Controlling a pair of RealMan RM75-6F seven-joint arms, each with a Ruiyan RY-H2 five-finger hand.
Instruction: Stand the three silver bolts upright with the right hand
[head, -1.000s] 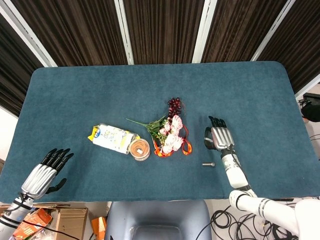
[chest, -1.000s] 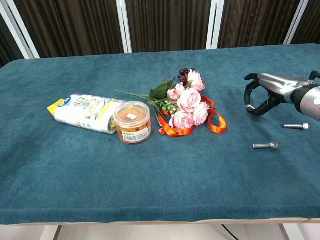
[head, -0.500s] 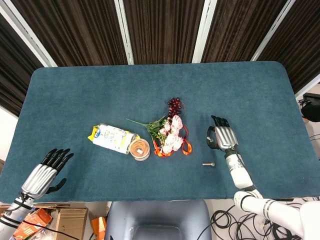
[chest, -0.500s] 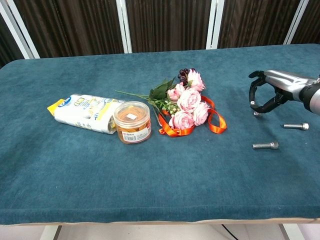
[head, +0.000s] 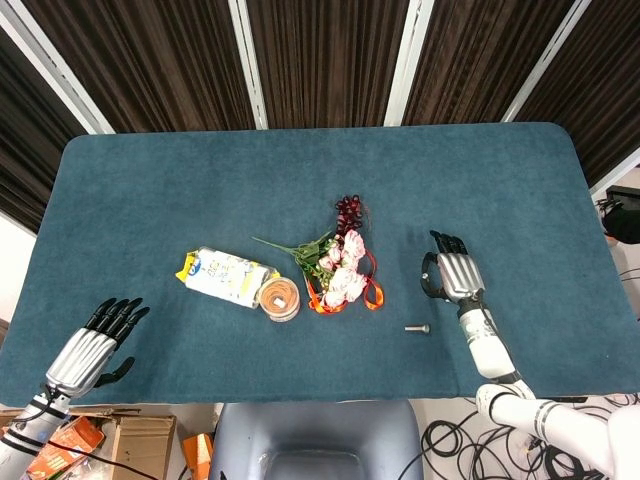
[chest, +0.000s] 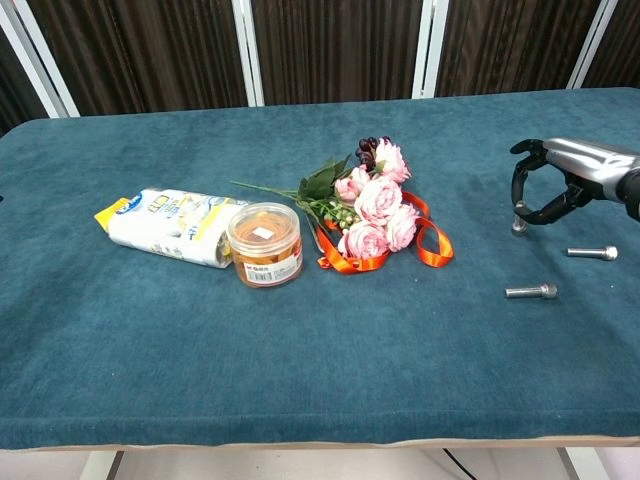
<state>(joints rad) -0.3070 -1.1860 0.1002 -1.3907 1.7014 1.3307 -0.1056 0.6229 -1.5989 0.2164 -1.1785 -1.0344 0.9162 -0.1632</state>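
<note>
Head view: the right hand (head: 456, 276) hovers right of the flower bouquet (head: 340, 270), fingers curled, holding an upright silver bolt. One silver bolt (head: 417, 327) lies flat just below-left of the hand. The left hand (head: 92, 345), fingers spread and released, hovers at the surface's (head: 200, 180) near-left edge.

Chest view: an upright bolt (chest: 518, 219) is held in the right hand's (chest: 560, 180) fingers (chest: 522, 180); two bolts (chest: 530, 291) (chest: 591, 253) lie flat nearer the camera, right of the bouquet (chest: 375, 215).
</note>
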